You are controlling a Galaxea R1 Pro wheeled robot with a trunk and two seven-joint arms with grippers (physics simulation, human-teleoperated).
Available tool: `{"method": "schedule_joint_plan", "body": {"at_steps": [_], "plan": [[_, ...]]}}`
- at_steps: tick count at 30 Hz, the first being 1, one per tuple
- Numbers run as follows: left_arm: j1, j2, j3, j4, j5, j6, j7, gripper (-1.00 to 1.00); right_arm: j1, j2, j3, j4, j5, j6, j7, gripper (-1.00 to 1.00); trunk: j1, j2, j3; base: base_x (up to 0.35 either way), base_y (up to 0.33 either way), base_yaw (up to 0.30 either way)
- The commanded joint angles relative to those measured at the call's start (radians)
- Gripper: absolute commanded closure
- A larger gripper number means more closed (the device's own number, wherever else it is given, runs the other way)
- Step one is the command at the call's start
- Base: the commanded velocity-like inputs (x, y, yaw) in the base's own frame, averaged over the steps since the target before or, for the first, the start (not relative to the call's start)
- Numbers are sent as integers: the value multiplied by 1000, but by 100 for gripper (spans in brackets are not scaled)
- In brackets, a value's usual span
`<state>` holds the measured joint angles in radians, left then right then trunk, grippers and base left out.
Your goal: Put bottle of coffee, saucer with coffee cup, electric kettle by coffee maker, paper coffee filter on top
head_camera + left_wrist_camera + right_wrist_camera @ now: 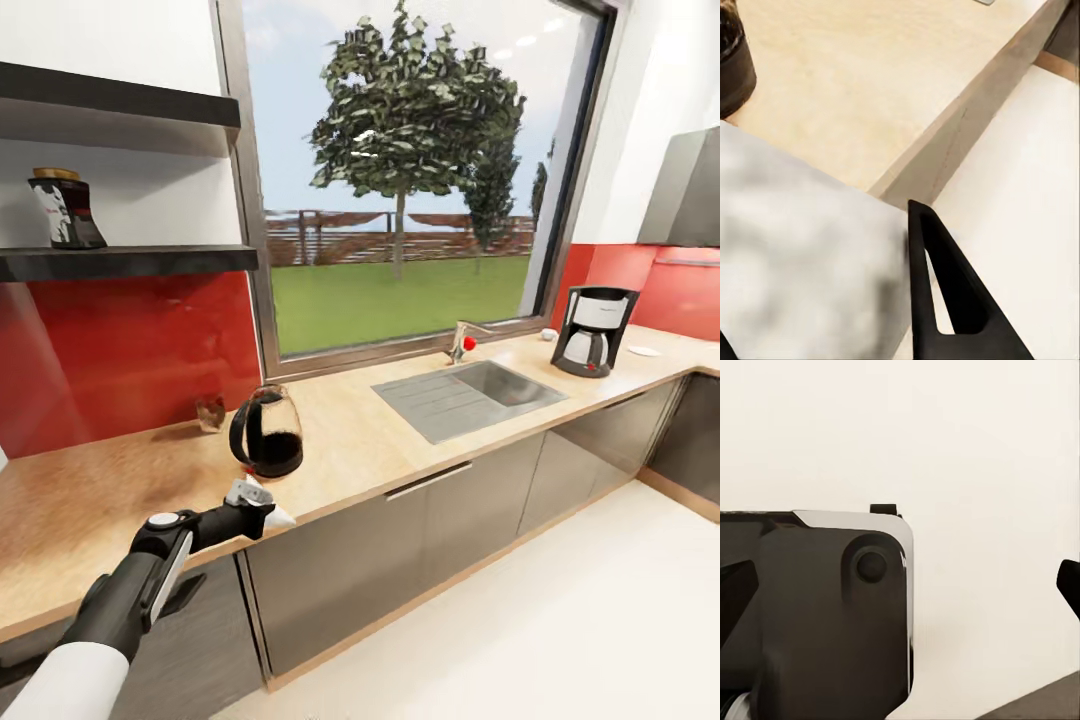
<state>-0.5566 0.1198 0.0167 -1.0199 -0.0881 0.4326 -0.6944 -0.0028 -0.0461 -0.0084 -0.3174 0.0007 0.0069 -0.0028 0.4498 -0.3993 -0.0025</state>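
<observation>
My left gripper [262, 508] hovers at the front edge of the kitchen countertop [360, 440], shut on the white paper coffee filter [281, 518]. Close up in the left wrist view, the filter [802, 262] lies against one black finger [949, 292]. Just beyond the gripper stands the electric kettle [268, 432], dark and rounded. The coffee maker [592, 330] stands far right on the counter. The saucer [643, 351] lies to its right and the small coffee cup [548, 334] to its left. The bottle of coffee [65, 208] sits on the dark wall shelf at upper left. My right gripper [904, 581] is open over pale floor.
A steel sink [470, 395] with a faucet [460, 340] is set into the counter between the kettle and the coffee maker. A small brownish glass [210, 412] stands near the red backsplash. Grey cabinets run below, with pale floor to the right.
</observation>
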Motion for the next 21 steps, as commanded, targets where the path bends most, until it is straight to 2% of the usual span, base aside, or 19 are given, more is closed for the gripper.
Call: {"method": "schedule_joint_plan", "body": {"at_steps": [1, 6, 12, 16, 17, 21], "plan": [[0, 0, 2, -1, -10, 2, -7, 100, 0, 0, -1, 0, 0, 1, 0, -100, 0, -1, 0, -89, -171, -280], [0, -4, 1, -2, -10, 2, -7, 100, 0, 0, -1, 0, -1, 1, 0, -100, 0, -1, 0, -35, -83, -281], [0, -29, 0, -2, -11, 0, -7, 100, 0, 0, -5, -1, -1, 1, 0, -100, 0, -1, 0, -3, -8, -282], [0, -32, 0, -1, -11, 0, -7, 100, -1, 0, -38, -1, -1, 2, 0, -100, 0, -1, 0, 0, -1, -282], [0, -32, 0, 1, -12, 0, -6, 100, 0, 0, -57, -2, -1, 2, 1, -100, 0, -1, 0, 0, 0, -282], [0, -33, -2, -1, -12, 0, -3, 100, 0, 1, -63, -2, -1, 2, 1, -100, 0, -1, 0, 0, 0, -282]]}}
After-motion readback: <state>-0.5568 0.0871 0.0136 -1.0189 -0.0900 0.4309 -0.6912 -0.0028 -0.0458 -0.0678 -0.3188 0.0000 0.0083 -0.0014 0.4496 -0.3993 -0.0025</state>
